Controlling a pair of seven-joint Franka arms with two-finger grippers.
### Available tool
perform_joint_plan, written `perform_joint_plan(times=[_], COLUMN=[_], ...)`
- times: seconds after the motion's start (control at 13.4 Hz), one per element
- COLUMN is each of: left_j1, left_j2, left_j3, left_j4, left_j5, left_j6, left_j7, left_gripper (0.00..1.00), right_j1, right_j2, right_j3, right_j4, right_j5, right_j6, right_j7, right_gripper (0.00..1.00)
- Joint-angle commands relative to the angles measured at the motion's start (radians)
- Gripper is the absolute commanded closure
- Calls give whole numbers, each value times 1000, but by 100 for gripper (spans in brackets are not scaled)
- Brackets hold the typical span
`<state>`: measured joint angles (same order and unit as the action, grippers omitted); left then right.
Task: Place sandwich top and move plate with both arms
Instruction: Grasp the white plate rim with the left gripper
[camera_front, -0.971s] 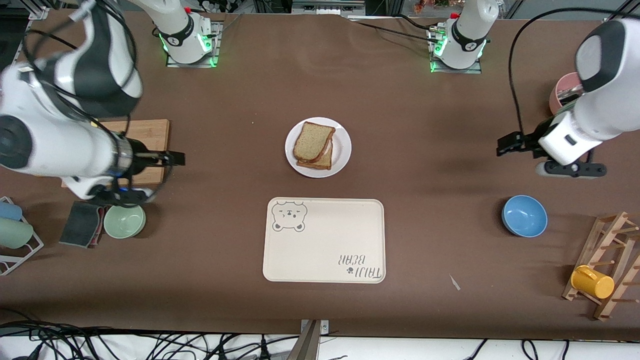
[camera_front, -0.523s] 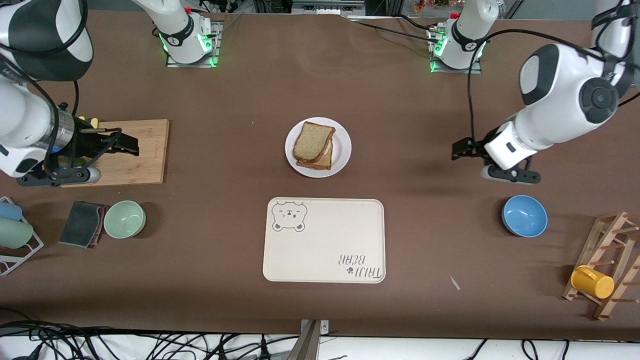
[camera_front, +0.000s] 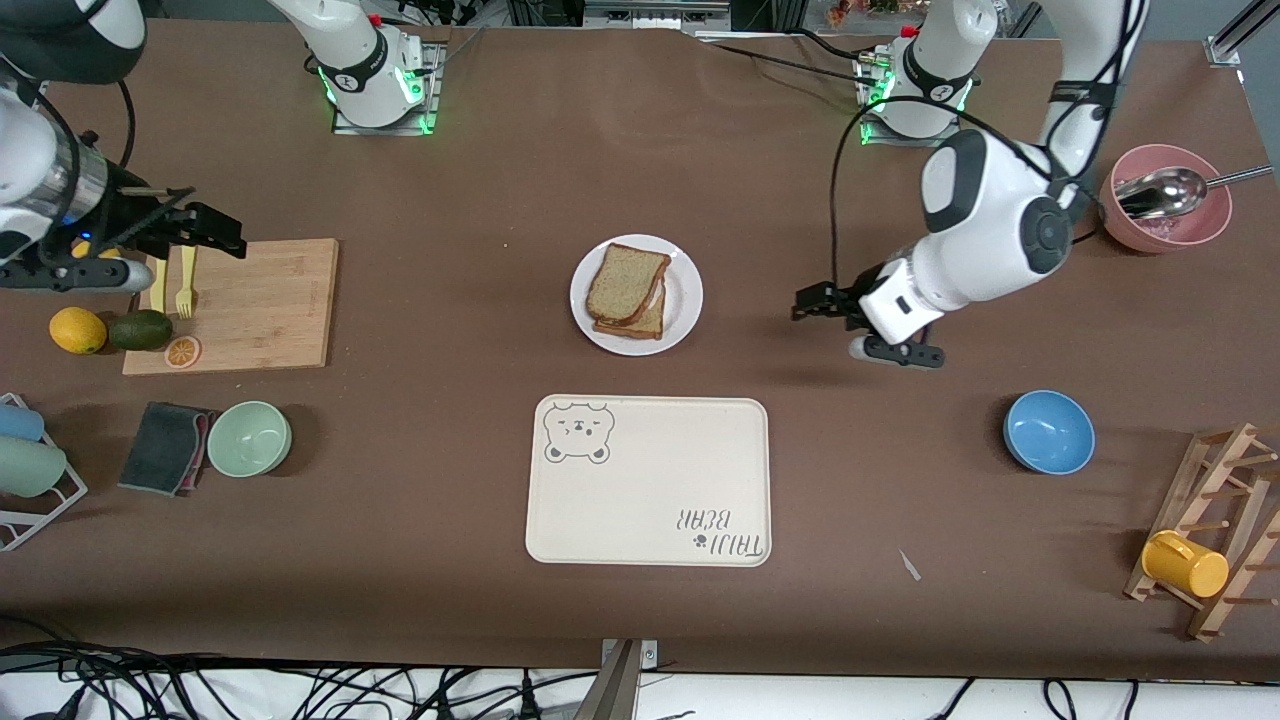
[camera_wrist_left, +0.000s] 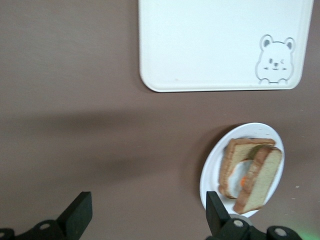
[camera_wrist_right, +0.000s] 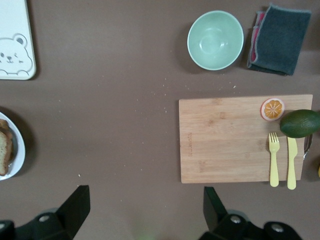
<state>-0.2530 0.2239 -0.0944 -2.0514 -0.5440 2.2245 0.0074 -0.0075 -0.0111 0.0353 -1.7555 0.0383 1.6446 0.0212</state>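
Right gripper (camera_front: 225, 232): over the wooden cutting board (camera_front: 262, 305) at the right arm's end of the table; fingers spread wide, holding nothing.
Plate (camera_front: 683, 300): white, mid-table, farther from the front camera than the bear-print tray (camera_front: 648, 481).
Sandwich top (camera_front: 625, 281): already on the plate, resting askew on the egg-bearing slice; the left wrist view shows it tilted, one edge riding high.
Left gripper (camera_front: 815, 303): over bare table beside the plate, toward the left arm's end; fingers fully apart, empty.
Step in hand: judged to be the left-arm approach to the plate.
Method advised: bring the left gripper to its own side of the rim, take the edge level, lift evenly, or the tilted top may slide off.
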Motion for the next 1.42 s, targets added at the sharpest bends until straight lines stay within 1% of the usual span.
perform_joint_plan(times=[0.0, 0.15, 0.22, 0.37, 0.45, 0.52, 0.67, 0.97, 1.05, 1.34], left_j1=[-40, -67, -74, -77, -89, -98, -126, -167, -170, -173], left_j2=[50, 101, 127, 159, 169, 181, 209, 288, 296, 314], left_j3=[2, -1, -1, -2, -1, -1, -2, -1, 1, 1], left_j4=[-4, -4, -4, -6, -18, -19, -19, -18, -18, -19], left_j5=[-105, -180, -257, -475, -541, -585, -635, -844, -870, -872], left_j6=[50, 84, 90, 89, 89, 89, 89, 90, 92, 92], left_j7=[13, 70, 150, 312, 368, 402, 457, 636, 663, 675], left_gripper=[0, 0, 0, 0, 0, 0, 0, 0, 0, 0], right_j1=[-26, -29, -28, -28, -26, -23, -20, -26, -26, -28], right_j2=[-20, -10, -9, 13, 13, 13, 20, 23, 22, 23], right_j3=[12, 11, 11, 12, 12, 15, 18, 12, 12, 11], right_j4=[28, 76, 93, 132, 137, 137, 145, 143, 145, 143], right_j5=[12, -20, -29, -26, -21, -15, -21, -18, -29, -26], right_j6=[1, -17, -34, -104, -130, -120, -115, -108, -108, -106], right_j7=[-17, -20, -23, -26, -23, -18, -17, -12, -11, -18], right_gripper=[0, 0, 0, 0, 0, 0, 0, 0, 0, 0])
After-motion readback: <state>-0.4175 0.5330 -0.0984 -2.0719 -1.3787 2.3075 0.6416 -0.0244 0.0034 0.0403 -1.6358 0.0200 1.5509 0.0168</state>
